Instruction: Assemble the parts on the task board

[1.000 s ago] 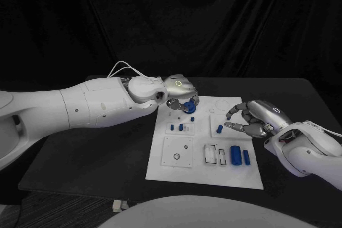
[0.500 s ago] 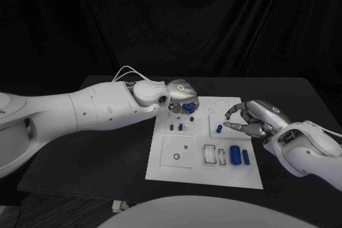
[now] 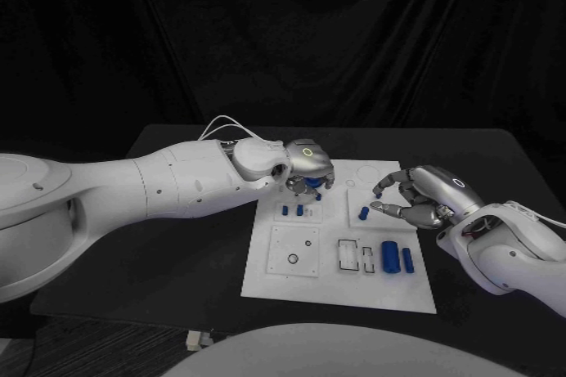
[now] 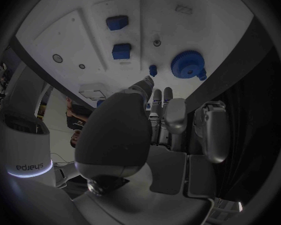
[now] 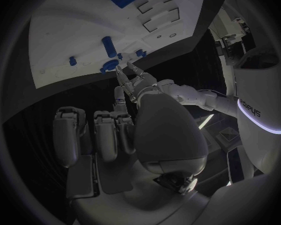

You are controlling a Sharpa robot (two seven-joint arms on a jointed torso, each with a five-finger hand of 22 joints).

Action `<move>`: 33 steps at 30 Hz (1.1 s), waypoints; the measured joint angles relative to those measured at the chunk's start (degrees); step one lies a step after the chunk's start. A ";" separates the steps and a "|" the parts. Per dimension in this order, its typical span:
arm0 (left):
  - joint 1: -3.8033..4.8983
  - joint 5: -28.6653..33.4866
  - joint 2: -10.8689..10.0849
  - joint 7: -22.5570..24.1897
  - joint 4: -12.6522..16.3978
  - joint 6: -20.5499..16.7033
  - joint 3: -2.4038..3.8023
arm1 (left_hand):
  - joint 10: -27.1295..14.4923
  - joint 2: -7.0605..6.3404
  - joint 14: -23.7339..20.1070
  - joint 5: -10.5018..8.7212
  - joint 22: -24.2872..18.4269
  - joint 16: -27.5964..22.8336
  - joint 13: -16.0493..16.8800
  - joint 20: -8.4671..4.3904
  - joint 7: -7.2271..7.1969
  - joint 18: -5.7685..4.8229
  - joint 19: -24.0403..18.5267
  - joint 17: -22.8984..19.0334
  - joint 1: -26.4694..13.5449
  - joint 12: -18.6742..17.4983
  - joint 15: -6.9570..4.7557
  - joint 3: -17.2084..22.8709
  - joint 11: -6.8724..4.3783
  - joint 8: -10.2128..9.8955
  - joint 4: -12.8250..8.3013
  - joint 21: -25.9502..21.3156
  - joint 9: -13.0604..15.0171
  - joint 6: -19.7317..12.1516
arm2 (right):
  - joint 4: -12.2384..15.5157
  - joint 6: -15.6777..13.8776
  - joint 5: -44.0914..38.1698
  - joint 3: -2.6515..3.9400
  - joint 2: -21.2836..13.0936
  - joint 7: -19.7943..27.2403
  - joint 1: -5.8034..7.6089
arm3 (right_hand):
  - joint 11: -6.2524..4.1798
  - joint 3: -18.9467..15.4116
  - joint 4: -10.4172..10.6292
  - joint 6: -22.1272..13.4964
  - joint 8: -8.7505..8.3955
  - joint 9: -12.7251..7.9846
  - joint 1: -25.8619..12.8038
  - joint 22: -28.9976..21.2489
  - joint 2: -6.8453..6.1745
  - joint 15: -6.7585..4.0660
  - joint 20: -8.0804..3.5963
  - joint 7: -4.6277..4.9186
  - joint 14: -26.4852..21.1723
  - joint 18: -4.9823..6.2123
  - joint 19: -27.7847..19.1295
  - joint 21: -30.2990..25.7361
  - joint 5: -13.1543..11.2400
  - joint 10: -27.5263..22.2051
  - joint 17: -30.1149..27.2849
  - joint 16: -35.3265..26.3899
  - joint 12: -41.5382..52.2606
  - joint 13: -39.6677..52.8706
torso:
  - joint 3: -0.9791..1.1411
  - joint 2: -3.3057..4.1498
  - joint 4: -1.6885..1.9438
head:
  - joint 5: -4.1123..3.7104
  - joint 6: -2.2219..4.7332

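The white task board (image 3: 283, 283) lies flat in the middle of the desk, with square recessed panels. A blue gear (image 4: 188, 65) lies near its far edge beside a small blue peg (image 4: 153, 70). Two blue blocks (image 4: 122, 51) sit further in, and blue cylinders (image 3: 390, 254) lie on their sides near the right edge.

Head view: high on the robot, facing down and forward over the black bench (image 3: 177, 254), taking in the whole task board (image 3: 342, 271).
Left wrist view: behind the left robot hand (image 4: 153, 135), close above the board's far end, facing the blue gear (image 4: 188, 65).
Right wrist view: behind the right robot hand (image 5: 128, 135), looking across the board.
Shared: all three see the task board; the right wrist view also catches the left robot hand.
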 measured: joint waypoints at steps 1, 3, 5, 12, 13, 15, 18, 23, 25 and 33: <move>-0.08 0.00 0.20 0.05 -0.23 0.10 0.00 | 0.00 0.06 0.00 0.00 0.00 0.00 -0.02 0.00 0.09 0.00 0.00 0.00 0.06 0.00 0.00 0.00 0.00 0.00 0.00 0.00 -0.01 0.17 | 0.01 -0.02 0.00 0.00 0.00 0.01 0.00 | 0.00 0.00 0.00 0.00 0.00 0.00 0.00 0.00 0.00 0.00 0.00 0.00 0.00 0.00 0.00 0.00 0.00 0.00 0.00 0.00 0.00 0.00 | 0.00 0.00 0.00 | 0.05 0.00; -0.26 -0.01 0.63 0.15 -0.65 0.31 0.00 | 0.02 0.06 0.00 0.20 0.00 0.00 -0.08 0.00 0.01 0.00 0.00 0.00 0.06 0.00 0.00 0.14 -0.02 0.00 -0.14 0.00 -0.05 0.41 | 0.03 -0.04 0.00 0.00 -0.01 0.04 0.00 | 0.00 0.00 0.00 0.00 0.00 0.00 0.00 0.00 0.00 0.00 0.00 0.00 0.00 0.00 0.00 0.00 0.00 0.00 0.00 0.00 0.00 0.00 | 0.00 0.00 -0.01 | 0.15 0.00; -0.43 -0.01 1.03 0.27 -1.00 0.55 0.00 | 0.44 0.06 0.00 0.39 0.00 0.00 -0.23 0.00 0.01 0.00 0.00 -0.04 0.06 0.00 0.00 0.24 -0.17 0.00 -0.24 0.00 -0.17 0.41 | 0.05 -0.05 0.01 0.00 -0.04 0.05 -0.01 | 0.00 0.00 0.00 0.00 0.00 0.00 0.00 0.00 0.00 0.00 0.00 0.00 0.00 0.00 0.00 0.00 0.00 0.00 0.00 0.00 0.00 0.00 | 0.00 0.00 -0.01 | 0.13 0.00; -0.69 -0.03 1.87 0.47 -1.96 1.35 0.00 | 0.51 0.06 0.00 0.39 0.00 0.00 -0.44 0.00 -0.19 0.00 0.00 -0.34 0.06 0.00 0.00 0.40 -0.11 0.00 -0.08 -0.34 -0.28 0.61 | 0.08 -0.06 0.02 0.00 -0.12 0.07 -0.01 | 0.00 0.00 0.00 0.00 0.00 0.05 0.00 0.05 0.00 0.00 0.00 0.00 0.00 0.00 0.00 0.00 0.00 0.00 0.00 0.00 0.00 0.00 | 0.00 0.00 -0.02 | -0.12 0.00; -0.72 -0.03 1.94 0.48 -2.05 1.46 0.00 | 0.51 0.06 0.00 0.39 0.00 0.00 -0.44 0.00 -0.19 0.00 0.00 -0.39 0.06 -0.19 0.00 0.56 -0.11 0.00 -0.24 -0.34 -0.32 0.61 | 0.09 -0.06 0.02 0.00 -0.12 0.07 -0.01 | 0.00 0.00 0.00 0.00 0.00 0.05 0.00 0.04 0.00 0.00 0.00 0.00 0.00 0.00 0.00 0.00 0.00 0.00 0.00 0.00 0.00 0.00 | 0.00 0.00 -0.02 | -0.11 0.00; -0.81 -0.03 2.09 0.49 -2.26 1.70 0.00 | 0.51 0.06 0.00 0.39 0.00 0.00 -0.48 0.00 -0.19 0.00 0.00 -0.42 0.06 -0.24 0.00 0.56 -0.10 0.00 -0.24 -0.34 -0.32 0.61 | 0.09 -0.06 0.02 0.00 -0.12 0.07 -0.01 | 0.00 0.00 0.00 0.00 0.00 0.04 0.00 0.04 0.00 0.00 0.00 0.00 0.00 0.00 0.00 0.00 0.00 0.00 0.00 0.00 0.00 0.00 | 0.00 -0.01 -0.02 | -0.10 0.00; -0.89 -0.04 2.27 0.51 -2.58 2.07 0.00 | 0.68 0.06 0.00 0.72 0.00 0.00 -0.67 0.00 -0.19 0.00 0.00 -0.65 0.06 -0.24 0.00 0.78 -0.17 0.00 -0.45 -0.34 -0.39 1.23 | 0.10 -0.06 0.02 0.00 -0.13 0.07 -0.02 | 0.00 0.00 0.00 0.00 0.00 0.04 0.00 0.04 0.00 0.00 0.00 0.00 0.00 0.00 0.00 0.00 0.00 0.00 0.00 0.00 0.00 0.00 | 0.00 -0.01 -0.02 | -0.17 0.00; -1.11 -0.05 2.59 0.51 -3.16 2.60 0.01 | 1.31 0.06 0.00 1.46 0.00 0.00 -0.95 0.00 -0.10 -0.01 0.00 -0.94 0.06 -0.68 0.00 1.34 -0.11 0.00 -0.70 -0.55 -0.41 1.95 | 0.10 -0.04 0.02 0.00 -0.13 0.07 -0.02 | 0.00 0.00 0.00 0.00 0.00 0.04 0.00 0.04 0.00 0.00 0.00 0.00 0.00 0.00 0.00 0.00 0.00 0.00 0.00 0.00 0.00 0.00 | -0.01 -0.01 -0.02 | -0.18 0.00; -1.27 -0.05 2.70 0.51 -3.38 2.78 0.01 | 1.78 0.06 0.00 1.92 -0.01 0.00 -1.08 0.00 -0.01 0.00 0.00 -0.94 0.06 -0.68 0.00 1.59 -0.17 0.00 -0.94 -0.55 -0.50 2.28 | 0.09 -0.03 0.03 0.00 -0.12 0.07 -0.02 | 0.00 0.00 0.00 0.00 0.00 0.04 0.00 0.04 0.00 0.00 0.00 0.00 0.00 0.00 0.00 0.00 0.00 0.00 0.00 0.00 0.00 0.00 | -0.01 -0.01 -0.02 | -0.17 0.00; -1.71 -0.06 2.98 0.50 -4.21 3.12 0.00 | 1.95 0.06 0.00 2.14 0.00 0.00 -1.29 0.00 -0.15 -0.01 0.00 -1.37 0.06 -0.91 0.01 1.82 -0.30 0.22 -1.18 -0.56 -0.50 2.90 | 0.03 0.01 0.03 0.00 -0.11 0.07 -0.02 | 0.00 0.00 0.00 0.00 0.00 0.03 0.00 0.03 0.00 0.00 0.00 0.00 0.00 -0.01 0.00 0.00 0.00 0.00 0.00 0.00 0.00 0.00 | -0.01 0.00 -0.01 | -0.28 0.00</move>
